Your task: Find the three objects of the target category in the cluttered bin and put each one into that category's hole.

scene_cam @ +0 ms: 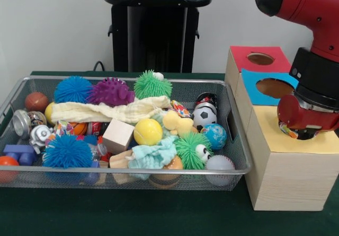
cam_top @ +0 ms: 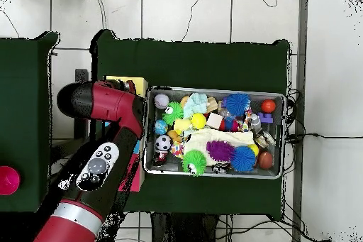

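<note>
I have the end effector [scene_cam: 303,130] low over the yellow-topped box [scene_cam: 288,162], right at its hole. A scrap of dotted fabric [scene_cam: 286,130] shows at its underside — held, I judge, though I cannot tell how the fingers stand. This looks like the drop step. Next: release, then back over the bin [scene_cam: 127,171] — another dotted piece [scene_cam: 180,108] shows by the soccer ball [scene_cam: 204,116].

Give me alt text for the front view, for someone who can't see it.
A red robot arm hangs low over a yellow-topped wooden box, a bit of dotted fabric showing beneath it. To the left, a wire-mesh bin holds spiky balls, a cream cloth and other toys; blue-topped and red-topped boxes stand behind.
</note>
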